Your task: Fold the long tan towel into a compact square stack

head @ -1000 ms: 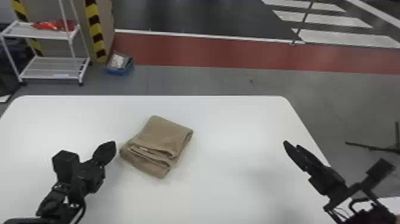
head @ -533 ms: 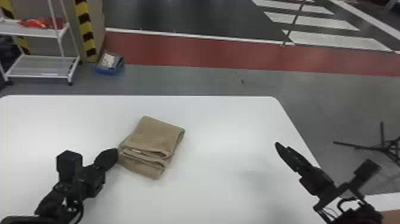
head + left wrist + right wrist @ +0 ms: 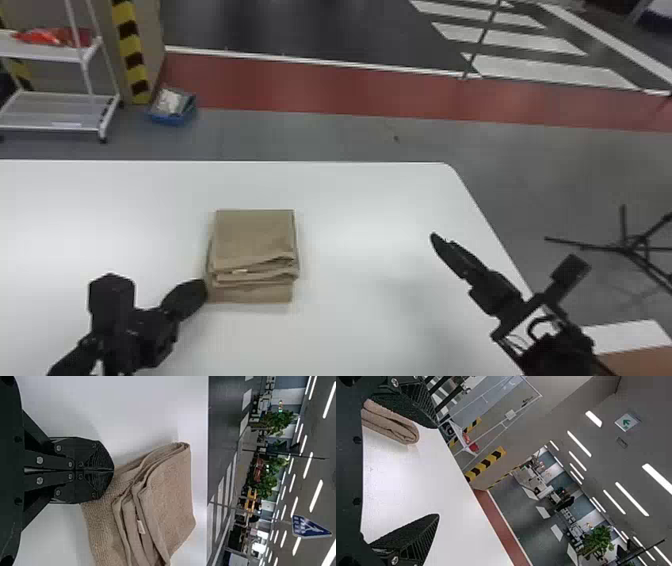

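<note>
While one tan towel (image 3: pixel 255 240) lies folded on the one white table (image 3: pixel 360 215), left of the middle of the head view, two grippers are over the same table, one to each side of it. The towel makes a single, roughly square stack of several layers, with its sides fairly straight. Its loose folds gather toward the near side, one small pale tag (image 3: pixel 240 271) sticks out among them, and one lower layer reaches out nearer than the rest.

The left gripper (image 3: pixel 204 287) is at the towel's near left corner. In the left wrist view, the left gripper (image 3: pixel 113 470) has its two fingers pressed together, with just a thin seam between them, and their tips overlap the edge of the lower layer. Whether they press on the cloth or pinch a bit of it, I cannot tell.

The right gripper (image 3: pixel 442 240) is over the right part of the table, well apart from the towel. In the right wrist view, the right gripper (image 3: pixel 437 471) has its two fingers spread wide, with only air between them.

Beyond the table, at far left, there is one white rack (image 3: pixel 55 112) with two shelves in sight and a red thing (image 3: pixel 52 36) on the upper one. One blue bin (image 3: pixel 172 119) sits on the floor to its right. One black stand (image 3: pixel 635 245) is on the floor to the right of the table.
</note>
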### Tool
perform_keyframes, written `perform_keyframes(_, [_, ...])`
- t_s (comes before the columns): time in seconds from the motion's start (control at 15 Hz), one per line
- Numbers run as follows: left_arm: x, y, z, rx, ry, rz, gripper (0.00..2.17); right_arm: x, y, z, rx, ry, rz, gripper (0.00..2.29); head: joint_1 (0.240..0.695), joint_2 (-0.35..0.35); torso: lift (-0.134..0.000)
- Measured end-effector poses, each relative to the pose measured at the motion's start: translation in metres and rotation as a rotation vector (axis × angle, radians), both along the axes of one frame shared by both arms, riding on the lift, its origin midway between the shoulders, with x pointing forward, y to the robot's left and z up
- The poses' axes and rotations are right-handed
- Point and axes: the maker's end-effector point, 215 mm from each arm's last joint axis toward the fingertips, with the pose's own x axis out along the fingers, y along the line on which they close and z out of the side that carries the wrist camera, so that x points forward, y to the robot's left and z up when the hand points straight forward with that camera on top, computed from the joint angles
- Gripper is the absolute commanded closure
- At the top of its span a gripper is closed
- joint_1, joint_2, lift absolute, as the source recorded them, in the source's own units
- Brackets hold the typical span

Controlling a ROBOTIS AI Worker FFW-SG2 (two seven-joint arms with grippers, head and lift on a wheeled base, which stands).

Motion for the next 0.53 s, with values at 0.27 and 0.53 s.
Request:
perform_keyframes(0.27, [-0.003, 0.003, 0.018, -0.004, -0.024, 0.028, 1.76, 0.002, 0.006, -0.005, 0.001, 0.005, 0.009, 0.13, 0.695, -0.253, -0.057])
perform_keyframes(0.53, [0.023, 0.077, 0.099, -0.041, -0.243, 0.210, 1.75, 0.019, 0.049, -0.003, -0.034, 0.004, 0.090, 1.66, 0.695, -0.125, -0.057])
